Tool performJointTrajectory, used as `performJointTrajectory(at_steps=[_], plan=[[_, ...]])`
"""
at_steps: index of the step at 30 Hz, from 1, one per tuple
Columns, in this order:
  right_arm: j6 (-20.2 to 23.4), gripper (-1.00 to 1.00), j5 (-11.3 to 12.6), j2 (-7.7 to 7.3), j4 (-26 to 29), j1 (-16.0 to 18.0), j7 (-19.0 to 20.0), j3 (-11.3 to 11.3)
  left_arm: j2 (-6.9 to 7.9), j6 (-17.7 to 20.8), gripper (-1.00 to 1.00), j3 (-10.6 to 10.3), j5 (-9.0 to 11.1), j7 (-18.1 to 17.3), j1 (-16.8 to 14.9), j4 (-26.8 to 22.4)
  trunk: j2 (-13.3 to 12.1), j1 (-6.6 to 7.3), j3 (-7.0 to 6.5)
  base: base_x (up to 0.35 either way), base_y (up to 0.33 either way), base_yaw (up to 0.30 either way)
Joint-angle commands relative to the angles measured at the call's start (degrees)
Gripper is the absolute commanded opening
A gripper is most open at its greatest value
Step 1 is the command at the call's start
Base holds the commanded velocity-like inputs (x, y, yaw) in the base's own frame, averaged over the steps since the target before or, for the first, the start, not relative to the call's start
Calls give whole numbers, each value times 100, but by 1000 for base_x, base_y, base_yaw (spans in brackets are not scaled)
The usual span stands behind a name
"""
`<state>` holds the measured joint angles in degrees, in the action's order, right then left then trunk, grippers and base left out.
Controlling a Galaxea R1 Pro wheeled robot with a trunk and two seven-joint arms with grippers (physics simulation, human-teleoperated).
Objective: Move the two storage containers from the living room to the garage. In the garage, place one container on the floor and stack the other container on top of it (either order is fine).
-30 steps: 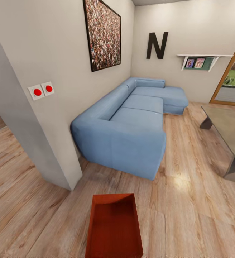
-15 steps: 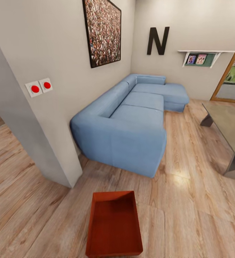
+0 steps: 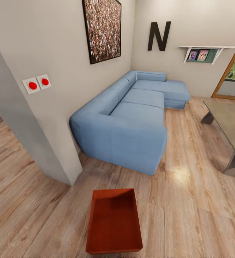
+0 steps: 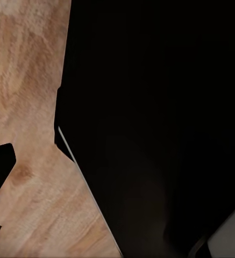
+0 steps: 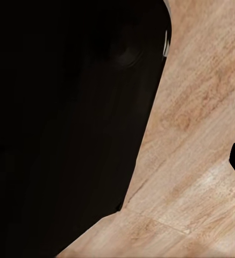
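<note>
Grippers: can't tell how far open either one is or whether it holds anything. Left wrist view is mostly a black mass w/ wood plank floor [image 4: 26, 80] along one side; right wrist view same, a dark bulk next to the plank floor [image 5: 203, 134]. No fingers readable in either.

Task thing: one orange-red storage container [image 3: 114, 221] sits at bottom center of the head view, open top up, inside empty, long side running away from the camera. Its near edge is close to the bottom of the frame. What's under it can't be seen, so can't say if it rests on the floor or is carried.

Surroundings, head view: light wood plank floor [image 3: 189, 200] across the lower half. Blue sectional sofa [image 3: 132, 118] in mid frame, its near arm end just beyond the container w/ a strip of floor between. Grey wall corner [image 3: 60, 157] juts out at left center, near the container's far left corner, apart from it. Two red buttons on white plates [image 3: 36, 84] on that wall, upper left. Framed crowd picture [image 3: 102, 30] at top center, black letter N [image 3: 159, 36] on the far wall, small shelf w/ photos [image 3: 202, 54] upper right. Grey low table [image 3: 228, 132] at right edge. Wood-framed glass door [image 3: 234, 71] far right, greenery behind it.
</note>
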<state>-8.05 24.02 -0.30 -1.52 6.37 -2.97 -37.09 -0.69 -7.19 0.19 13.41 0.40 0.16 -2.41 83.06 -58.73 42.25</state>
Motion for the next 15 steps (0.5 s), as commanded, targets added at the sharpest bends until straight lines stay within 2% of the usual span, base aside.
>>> performJointTrajectory(at_steps=[1,15], plan=[[-30,100,47,3,-15,4,-1,-48,-1,-10,100,-2,30,4,2,-7,2,0,13,0,0,0],[-70,100,36,3,-15,4,-1,-60,-1,-10,100,-2,30,4,2,-6,2,0,141,0,0,0]])
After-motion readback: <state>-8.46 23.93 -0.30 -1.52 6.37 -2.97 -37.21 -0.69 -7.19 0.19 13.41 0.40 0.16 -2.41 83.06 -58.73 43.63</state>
